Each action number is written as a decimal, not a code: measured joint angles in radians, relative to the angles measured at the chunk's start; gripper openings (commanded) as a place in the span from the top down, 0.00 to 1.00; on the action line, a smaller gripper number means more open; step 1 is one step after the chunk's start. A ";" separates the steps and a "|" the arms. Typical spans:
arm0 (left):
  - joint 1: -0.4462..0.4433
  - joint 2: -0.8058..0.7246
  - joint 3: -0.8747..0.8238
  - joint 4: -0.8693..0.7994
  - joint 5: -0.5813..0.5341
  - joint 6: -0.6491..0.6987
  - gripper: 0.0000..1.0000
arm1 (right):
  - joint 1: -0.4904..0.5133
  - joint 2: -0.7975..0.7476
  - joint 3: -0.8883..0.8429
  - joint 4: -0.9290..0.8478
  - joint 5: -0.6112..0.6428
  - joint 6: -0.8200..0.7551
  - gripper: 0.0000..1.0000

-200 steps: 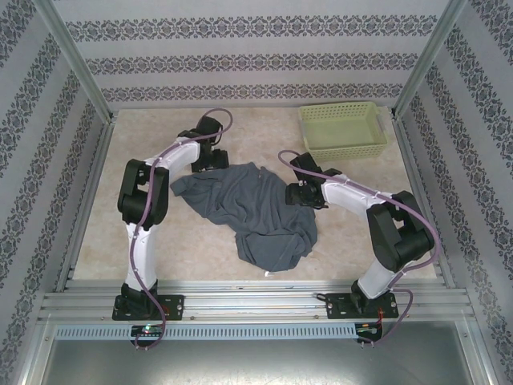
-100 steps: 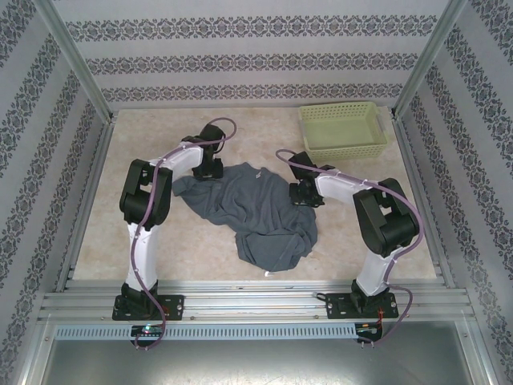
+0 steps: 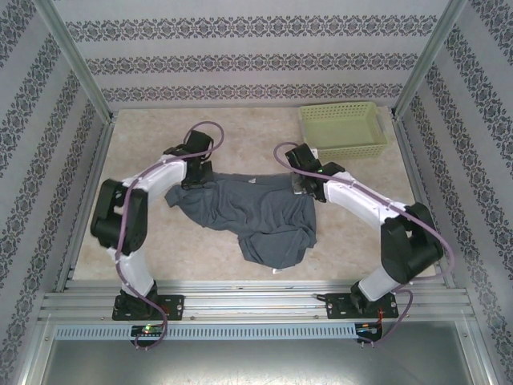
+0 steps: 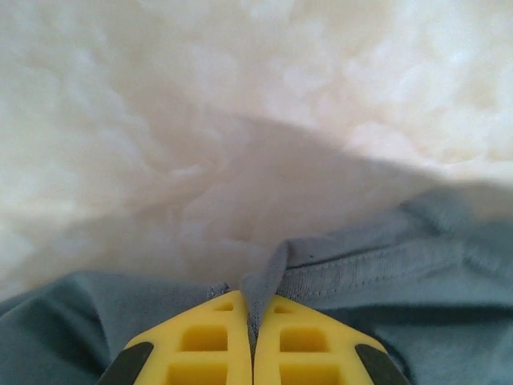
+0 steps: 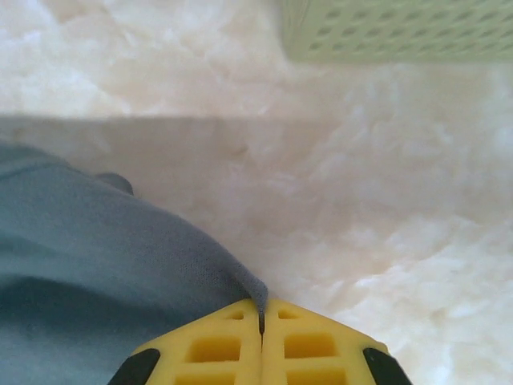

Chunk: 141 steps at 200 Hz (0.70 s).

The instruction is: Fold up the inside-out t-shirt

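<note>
The slate blue-grey t-shirt (image 3: pixel 256 212) lies crumpled in the middle of the table, its far edge pulled out fairly straight between the two arms. My left gripper (image 3: pixel 196 178) is shut on the shirt's far left edge; in the left wrist view a stitched hem of the t-shirt (image 4: pixel 353 273) is pinched between the yellow fingers (image 4: pixel 204 341). At the far right corner my right gripper (image 3: pixel 300 184) is shut on the cloth, and a point of t-shirt (image 5: pixel 104 249) runs into its closed yellow fingers (image 5: pixel 309 345). The near part of the shirt is bunched in folds.
A light green basket (image 3: pixel 343 130) stands at the back right, close behind the right gripper; its wall (image 5: pixel 401 32) crosses the top of the right wrist view. Patterned walls and metal posts enclose the beige table (image 3: pixel 144 233).
Both grippers closed on the shirt's far edge. The left gripper moved left and the right moved towards the basket, drawing the far edge out wider and straighter.
</note>
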<state>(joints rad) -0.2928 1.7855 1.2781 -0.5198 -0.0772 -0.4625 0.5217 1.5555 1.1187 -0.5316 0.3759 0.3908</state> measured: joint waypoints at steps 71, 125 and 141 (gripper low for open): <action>0.000 -0.359 -0.142 0.129 -0.066 -0.035 1.00 | 0.018 -0.180 0.016 -0.019 0.138 -0.069 1.00; 0.000 -0.520 -0.134 0.141 -0.085 -0.036 1.00 | 0.053 -0.257 0.065 -0.019 0.160 -0.116 1.00; 0.000 -0.551 -0.105 0.141 -0.083 -0.036 1.00 | 0.064 -0.280 0.093 -0.016 0.163 -0.131 1.00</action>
<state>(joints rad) -0.2924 1.2346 1.1732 -0.3786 -0.1600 -0.4984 0.5861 1.2755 1.2121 -0.5480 0.5388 0.2600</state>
